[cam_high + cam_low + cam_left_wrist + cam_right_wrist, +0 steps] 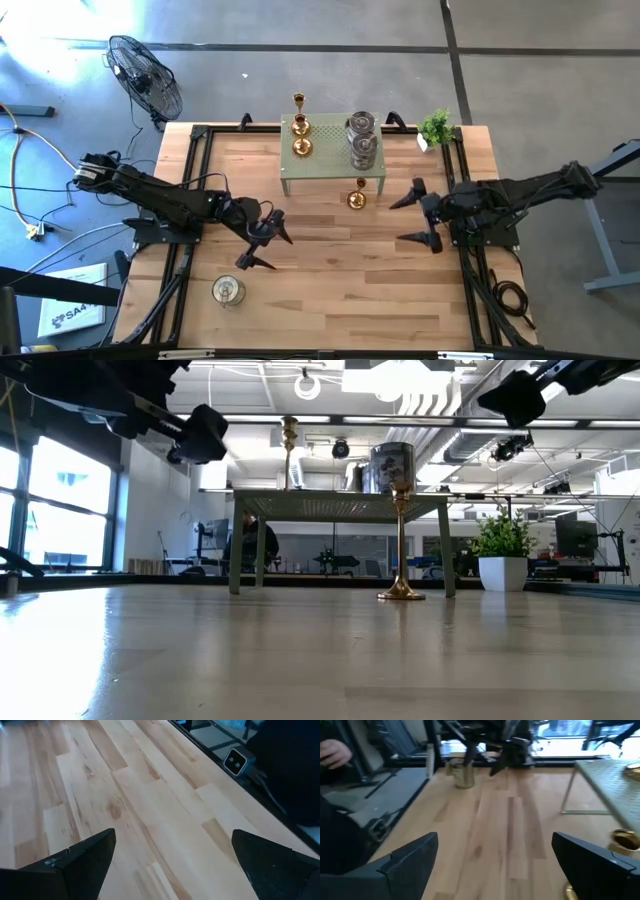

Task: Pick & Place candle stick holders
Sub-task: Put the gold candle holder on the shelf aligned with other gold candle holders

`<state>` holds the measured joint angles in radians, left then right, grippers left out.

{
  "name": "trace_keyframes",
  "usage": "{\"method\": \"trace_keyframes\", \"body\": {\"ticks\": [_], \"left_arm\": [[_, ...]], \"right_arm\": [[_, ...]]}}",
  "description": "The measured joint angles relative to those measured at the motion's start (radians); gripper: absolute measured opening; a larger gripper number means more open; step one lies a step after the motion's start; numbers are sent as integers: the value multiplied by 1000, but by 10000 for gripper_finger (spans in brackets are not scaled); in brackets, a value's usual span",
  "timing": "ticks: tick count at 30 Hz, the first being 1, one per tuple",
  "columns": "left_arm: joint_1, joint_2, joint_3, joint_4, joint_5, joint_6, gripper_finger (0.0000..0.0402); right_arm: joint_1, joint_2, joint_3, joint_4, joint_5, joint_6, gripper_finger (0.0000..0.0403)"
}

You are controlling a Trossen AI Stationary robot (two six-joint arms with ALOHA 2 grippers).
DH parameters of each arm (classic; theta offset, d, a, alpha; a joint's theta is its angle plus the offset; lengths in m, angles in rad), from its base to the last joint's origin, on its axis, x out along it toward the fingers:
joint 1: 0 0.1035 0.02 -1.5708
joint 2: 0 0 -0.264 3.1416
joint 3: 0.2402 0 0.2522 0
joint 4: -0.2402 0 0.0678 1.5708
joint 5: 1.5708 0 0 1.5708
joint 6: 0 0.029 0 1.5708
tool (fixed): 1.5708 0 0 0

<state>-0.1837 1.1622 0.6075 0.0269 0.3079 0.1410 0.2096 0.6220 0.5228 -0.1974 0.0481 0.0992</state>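
High view: two gold holders (299, 125) and two silver holders (361, 138) on the green stand (330, 165); one gold holder (357, 195) just before it, a silver one (228, 291) near-left on the counter (330, 270). Left hand (268, 240) and right hand (418, 214) both spread, empty.

Low view: the tall gold stem looks easy to topple if nudged.

Right wrist view: fingers (405, 857) wide apart; a late closure could clip the stand.

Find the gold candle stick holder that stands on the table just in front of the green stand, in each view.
High view: gold holder at centre, before the green stand.
Low view: centre right, against the stand.
Left wrist view: not in it.
Right wrist view: lower right edge.
Shared landmark: the green stand.
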Motion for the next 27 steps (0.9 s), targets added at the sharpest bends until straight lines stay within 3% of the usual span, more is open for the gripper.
{"method": "trace_keyframes", "body": {"ticks": [9, 27], "left_arm": [[0, 0, 0, 1, 3, -47, 392], [0, 0, 0, 2, -12, -71, 392]], "right_arm": [[68, 0, -81, 78, 3, 51, 385], [72, 0, -274, 367, 9, 147, 385]]}}
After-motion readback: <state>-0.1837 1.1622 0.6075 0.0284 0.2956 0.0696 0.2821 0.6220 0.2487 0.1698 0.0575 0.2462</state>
